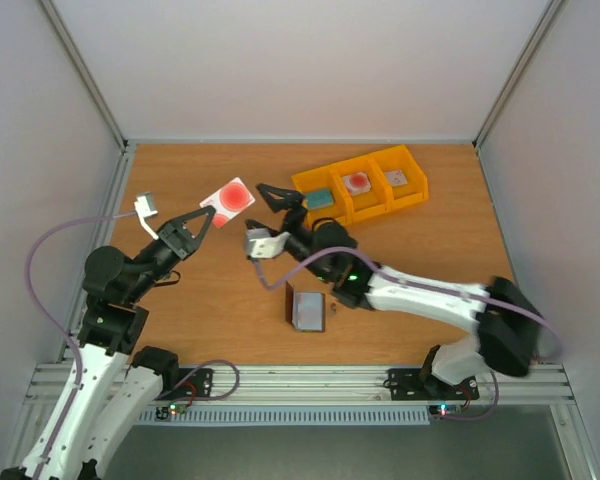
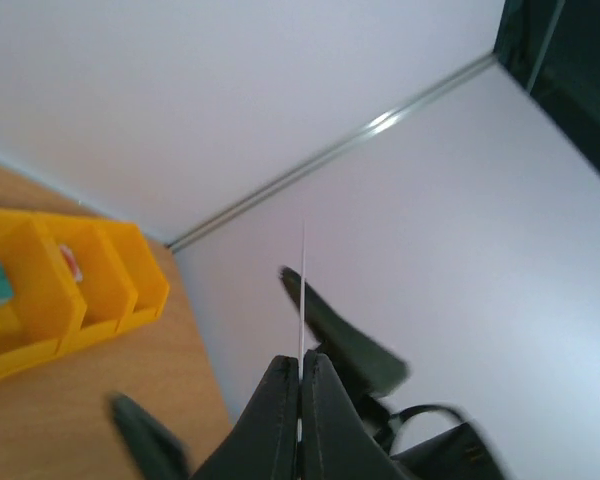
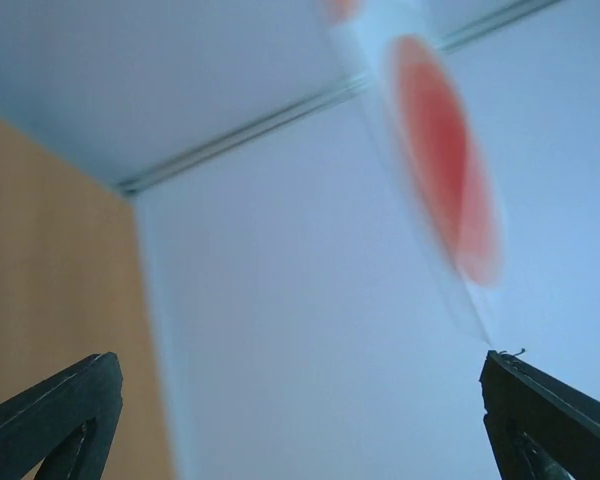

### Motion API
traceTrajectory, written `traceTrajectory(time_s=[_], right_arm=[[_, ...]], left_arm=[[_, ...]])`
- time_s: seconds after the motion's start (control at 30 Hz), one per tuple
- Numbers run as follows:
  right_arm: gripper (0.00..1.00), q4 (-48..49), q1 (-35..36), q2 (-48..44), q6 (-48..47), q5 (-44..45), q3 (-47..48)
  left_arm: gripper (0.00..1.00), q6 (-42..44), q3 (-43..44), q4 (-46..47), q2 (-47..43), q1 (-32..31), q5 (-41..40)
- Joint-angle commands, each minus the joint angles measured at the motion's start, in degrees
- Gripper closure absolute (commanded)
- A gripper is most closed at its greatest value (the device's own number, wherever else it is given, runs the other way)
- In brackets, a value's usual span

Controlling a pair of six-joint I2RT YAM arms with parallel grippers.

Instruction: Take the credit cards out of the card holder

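Closest to my bases, the card holder (image 1: 306,310) sits open on the table (image 1: 210,300), grey-blue lining facing up, with a little dark bit just to its right that I can't make out. My right forearm runs past it on the far side, close but not on it, so nothing is covering it. Further out, my left gripper (image 1: 205,215) has its fingers pressed together on a credit card (image 1: 228,198), the pale one with the red round spot, held up off the wood. From the left wrist I only see that card (image 2: 302,270) edge-on, a thin white line sticking up out of the clamped tips (image 2: 300,365). My right gripper (image 1: 278,203) is just beside it with its fingers spread wide and nothing in them. In the right wrist view, the card (image 3: 440,170) is a blurry slab hanging past the gap between my fingers (image 3: 60,410). From above I can see a gap between card and right fingers. Beyond those is the yellow bin (image 1: 375,205) with three compartments: a teal thing (image 1: 320,198) in the left one, a pale piece with a red spot (image 1: 357,183) in the middle, and a greyish square (image 1: 397,177) in the right. Behind that it's just the white back wall (image 1: 300,70).
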Motion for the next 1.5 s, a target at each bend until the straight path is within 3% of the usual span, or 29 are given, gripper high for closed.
traceTrajectory(time_s=[0.0,0.07,0.17,0.37,0.6,0.73,1.3,1.47], right_arm=[[0.02,52.45,0.83,15.27,-23.59,2.40,6.47],[0.02,53.19,1.05,18.49,-28.86,0.82,7.73],[0.08,53.25,1.24,18.94,-27.69,-1.27,6.47],[0.09,53.17,1.25,17.68,-31.74,1.27,4.08],[0.14,51.46,1.71,19.24,-37.47,-2.82,3.93],[0.26,51.18,2.10,20.57,-39.71,-4.53,5.78],[0.98,45.26,3.53,20.82,-40.35,-4.83,5.87],[0.99,43.16,3.54,20.19,-40.10,-3.37,5.88]], left_arm=[[1.00,-8.29,0.45,4.34,-2.65,1.94,-4.74],[1.00,-11.77,-1.20,4.15,-3.44,3.01,-5.83],[1.00,-13.89,-2.92,5.17,-3.86,3.68,-6.30],[1.00,-14.85,-3.36,5.06,-3.65,4.05,-7.40],[1.00,-15.56,-2.89,7.03,-2.15,4.04,-6.30],[1.00,-15.38,-2.83,6.26,-2.04,4.04,-6.18],[1.00,-14.03,-2.62,4.70,-1.35,4.04,-5.38],[1.00,-13.07,-2.59,3.67,-1.39,4.04,-4.90]])
